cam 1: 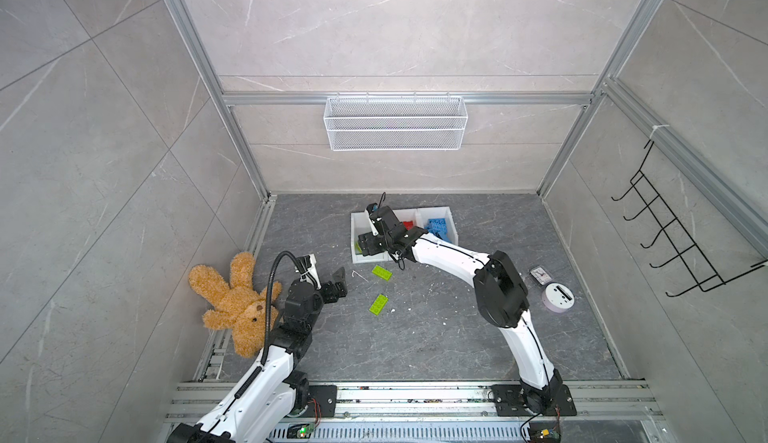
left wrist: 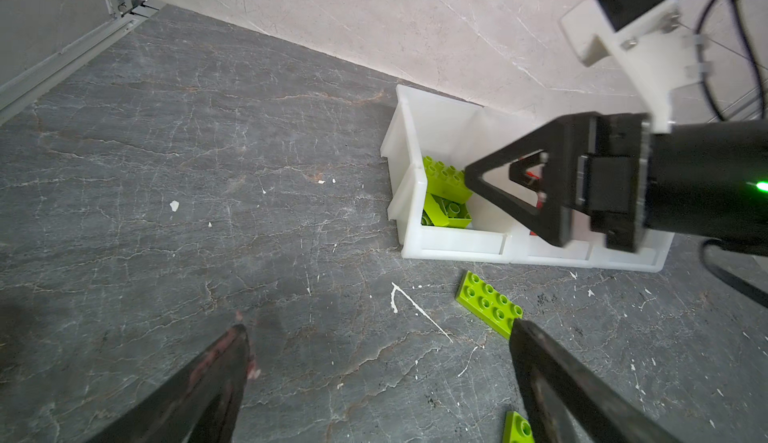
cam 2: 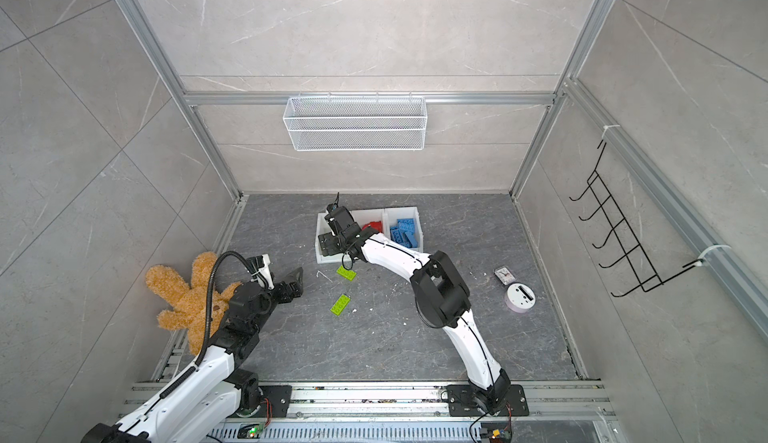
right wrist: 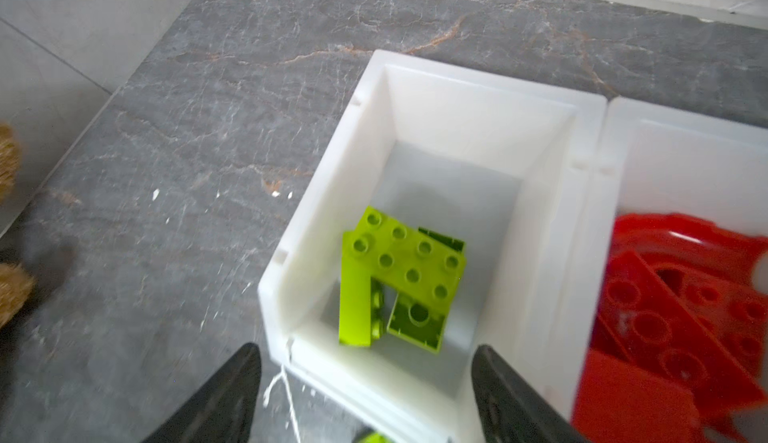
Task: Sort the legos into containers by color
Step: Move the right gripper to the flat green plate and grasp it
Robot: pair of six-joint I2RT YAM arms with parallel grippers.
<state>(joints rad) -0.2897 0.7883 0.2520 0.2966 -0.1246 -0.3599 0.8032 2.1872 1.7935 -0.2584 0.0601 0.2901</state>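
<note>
While the right tool (right wrist: pixel 365 349) hangs with jaws apart and empty over the white bin (right wrist: pixel 457 73), green bricks (right wrist: pixel 399 270) lie piled inside; the left tool (left wrist: pixel 379 328), also spread and empty, hovers near a green plate (left wrist: pixel 488 308) flat on the table (left wrist: pixel 166 170), a second plate (cam 1: pixel 378 304) close by. Likely light, rigid, slick plastic: pinch across the long edges.

The right gripper (cam 1: pixel 366 246) hangs over the end bin (right wrist: pixel 353 179) of a three-bin row on the desk (cam 1: pixel 436 337), a lego heap (right wrist: pixel 399 270) in the bin beneath it. The middle bin (right wrist: pixel 665 150) and third bin (cam 1: pixel 436 212) stand to its right. One loose lego plate (cam 1: pixel 382 273) lies just before the gripper, a second plate (cam 1: pixel 378 304) nearer the left gripper (cam 1: pixel 338 282). A teddy bear (cam 1: pixel 232 299) lies left of that gripper; a small clock (cam 1: pixel 540 275) and round device (cam 1: pixel 559 296) sit far right.
</note>
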